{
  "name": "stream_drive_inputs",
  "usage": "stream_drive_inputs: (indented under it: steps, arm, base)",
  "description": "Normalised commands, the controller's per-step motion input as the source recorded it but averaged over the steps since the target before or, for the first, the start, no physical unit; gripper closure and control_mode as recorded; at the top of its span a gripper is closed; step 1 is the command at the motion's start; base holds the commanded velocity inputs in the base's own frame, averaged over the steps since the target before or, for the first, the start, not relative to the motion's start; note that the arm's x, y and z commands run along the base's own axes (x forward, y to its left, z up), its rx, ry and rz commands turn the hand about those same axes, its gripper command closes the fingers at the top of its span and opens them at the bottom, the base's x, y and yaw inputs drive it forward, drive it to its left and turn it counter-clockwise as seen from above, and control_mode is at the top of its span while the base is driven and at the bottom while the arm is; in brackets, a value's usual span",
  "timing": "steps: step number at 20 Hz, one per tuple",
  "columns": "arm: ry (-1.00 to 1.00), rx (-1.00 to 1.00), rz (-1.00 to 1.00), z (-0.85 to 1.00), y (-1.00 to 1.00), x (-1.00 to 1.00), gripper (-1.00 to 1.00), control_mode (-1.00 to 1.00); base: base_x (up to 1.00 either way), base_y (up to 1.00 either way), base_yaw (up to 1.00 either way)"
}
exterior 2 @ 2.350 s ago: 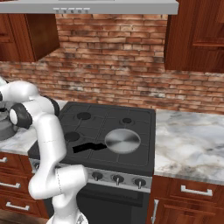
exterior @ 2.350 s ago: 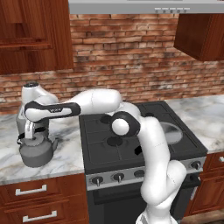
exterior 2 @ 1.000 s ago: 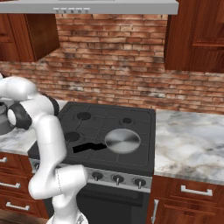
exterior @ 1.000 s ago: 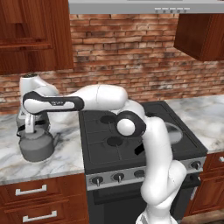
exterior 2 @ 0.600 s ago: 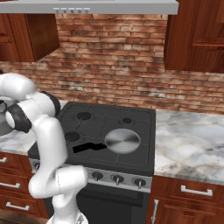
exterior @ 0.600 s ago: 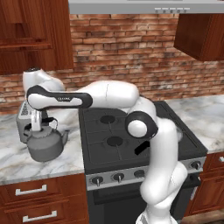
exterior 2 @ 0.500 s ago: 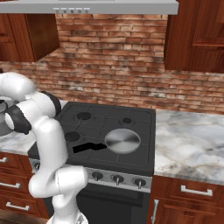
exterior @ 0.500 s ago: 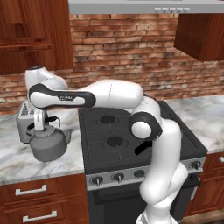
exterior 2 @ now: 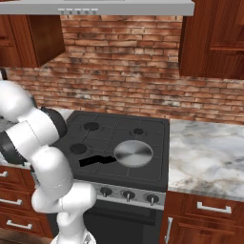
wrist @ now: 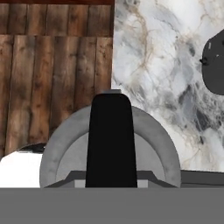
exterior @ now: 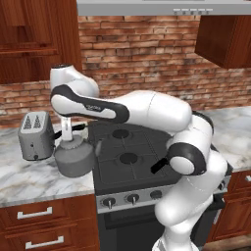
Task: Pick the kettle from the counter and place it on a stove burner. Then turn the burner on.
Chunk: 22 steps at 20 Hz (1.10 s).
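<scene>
Left base view: hand (exterior: 66, 133) clenched on kettle (exterior: 73, 157) handle, kettle lifted at surface (exterior: 29, 179) edge beside toaster (exterior: 35, 135). You risk swinging kettle into stove (exterior: 142, 162) grate bars, or grip slipping if carried fast.

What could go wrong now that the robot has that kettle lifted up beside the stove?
The hand grips the kettle only by its arched black handle, so the kettle could swing or tip. It hangs close to the toaster and level with the stove's left edge, so its spout or body might knock either while travelling to a burner.
</scene>
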Motion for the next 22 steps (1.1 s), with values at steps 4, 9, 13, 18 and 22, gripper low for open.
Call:
stream_drive_inputs:
  steps: [4,9,13,18,22]
  arm:
    - [-0.01,0.08,0.0,0.27,-0.79,-0.15,1.0,-1.0]
    - [0.0,0.1,0.0,0.16,-0.65,0.0,1.0,-1.0]
    - [-0.01,0.1,0.0,0.02,-0.59,0.0,1.0,-1.0]
    - [0.0,0.06,0.0,0.0,-0.58,0.01,1.0,-1.0]
    - [0.0,0.04,0.0,0.0,-0.41,0.28,1.0,-1.0]
  base:
    - [0.0,0.0,0.0]
    - [0.0,0.0,0.0]
    - [0.0,0.0,0.0]
    - [0.0,0.0,0.0]
    - [0.0,0.0,0.0]
